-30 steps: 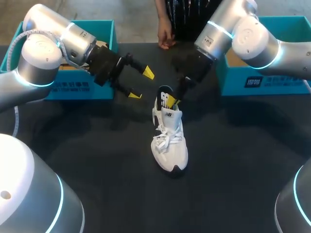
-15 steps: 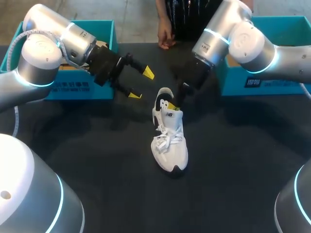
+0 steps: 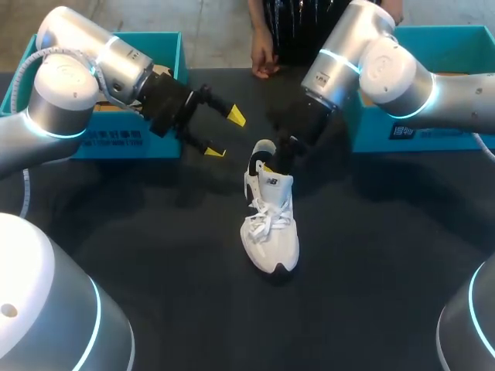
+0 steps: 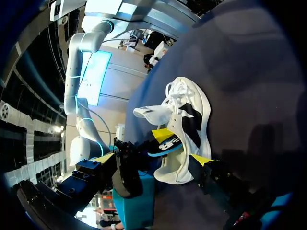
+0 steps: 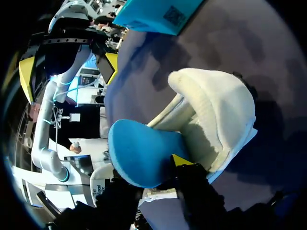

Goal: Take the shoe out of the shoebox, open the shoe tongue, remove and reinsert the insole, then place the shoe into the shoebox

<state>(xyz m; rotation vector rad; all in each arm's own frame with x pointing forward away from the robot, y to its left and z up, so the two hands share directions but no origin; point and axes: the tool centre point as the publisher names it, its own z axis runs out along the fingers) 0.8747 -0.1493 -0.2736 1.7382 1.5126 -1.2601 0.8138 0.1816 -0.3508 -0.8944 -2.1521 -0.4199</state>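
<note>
A white lace-up shoe (image 3: 268,224) stands upright in the middle of the black table (image 3: 371,255), toe toward me. My right gripper (image 3: 272,164) is down at the shoe's heel opening. In the right wrist view the blue insole (image 5: 141,155) sticks out of the shoe's mouth (image 5: 216,120) and covers part of that gripper (image 5: 158,175). My left gripper (image 3: 223,134) hangs open above the table just left of the heel, holding nothing. In the left wrist view the shoe (image 4: 189,124) lies ahead of its spread fingers, with the insole (image 4: 165,146) showing at the heel.
A teal shoebox (image 3: 166,54) stands at the back left behind my left arm. A second teal box (image 3: 448,127) is at the back right under my right arm. A person's hand (image 3: 263,62) is at the table's far edge.
My right arm has shifted slightly left and pressed in at the heel; the insole end that stood out of the shoe now sits lower. The left arm has not moved.
</note>
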